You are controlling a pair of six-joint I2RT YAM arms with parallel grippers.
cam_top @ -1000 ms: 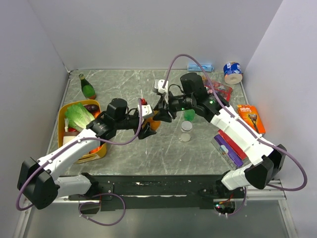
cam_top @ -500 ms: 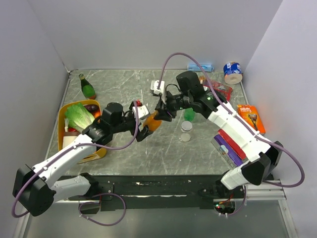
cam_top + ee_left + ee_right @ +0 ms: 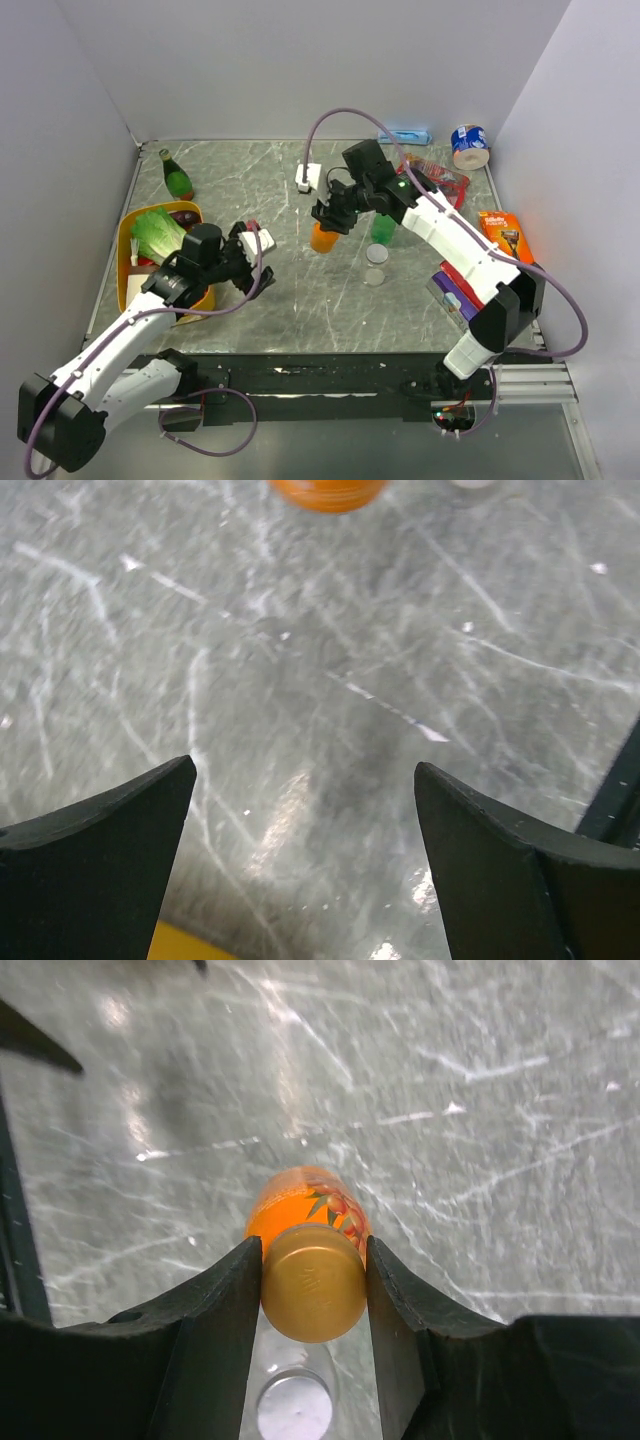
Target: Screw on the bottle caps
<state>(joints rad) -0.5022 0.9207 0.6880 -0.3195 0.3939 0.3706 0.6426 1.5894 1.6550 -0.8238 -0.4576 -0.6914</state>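
Observation:
The orange bottle [image 3: 322, 239] hangs from my right gripper above the table's middle, its body [image 3: 305, 1203] seen from above in the right wrist view. My right gripper [image 3: 327, 222] [image 3: 313, 1252] is shut on the tan cap [image 3: 312, 1282] sitting on its neck. The green bottle [image 3: 382, 229] stands just to the right. The clear bottle [image 3: 376, 256] is nearer, its pale cap [image 3: 293, 1407] showing below the tan one. My left gripper [image 3: 256, 276] [image 3: 303, 780] is open over bare table, well left of the orange bottle [image 3: 328, 490], with nothing between its fingers.
A yellow basket [image 3: 128, 245] of vegetables sits at the left, its corner [image 3: 180, 946] under my left fingers. A dark-green bottle with a red bottom [image 3: 177, 178] stands behind it. An orange razor pack [image 3: 508, 238], purple boxes [image 3: 460, 295] and a can [image 3: 469, 146] line the right side.
My left gripper opened, let go of the orange bottle and drew back to the left and nearer. The right gripper stays shut on the cap; the bottle shifted slightly right.

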